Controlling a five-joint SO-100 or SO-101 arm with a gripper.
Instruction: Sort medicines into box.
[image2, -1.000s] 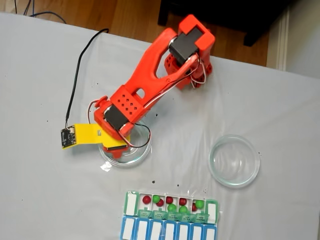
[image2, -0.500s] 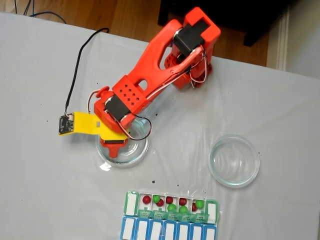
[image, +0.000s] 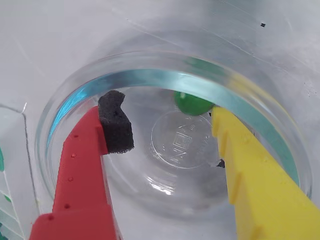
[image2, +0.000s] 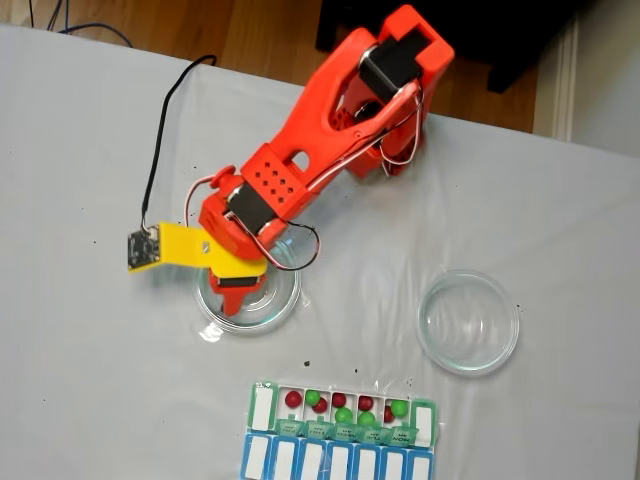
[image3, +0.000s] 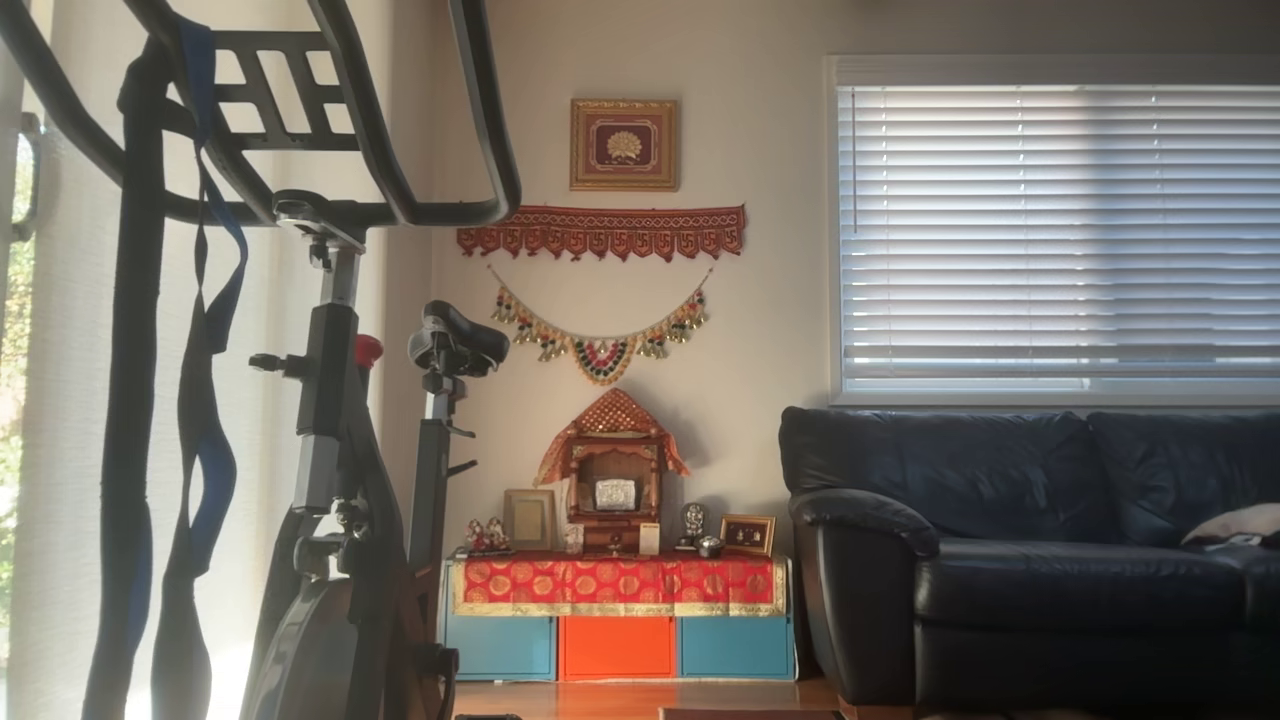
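A single glossy green round pill is seen in the wrist view lying on the floor of a round clear plastic dish, close against its far wall, where a rolling pill would be expected to settle. The gripper is held spread wide above that dish, its red finger with a black foam pad to the left and its yellow finger to the right; nothing is held between them, and the pill sits just beyond the yellow tip, so the opening appears to be kept wide for straddling it. In the fixed view the orange arm is bent down over this dish, while a second clear round dish stands well apart to the right. Below, the long green translucent pill organizer is seen with red and green pills already lying in its open compartments, its lids folded toward the adjoining blue row, presumably left open for dropping.
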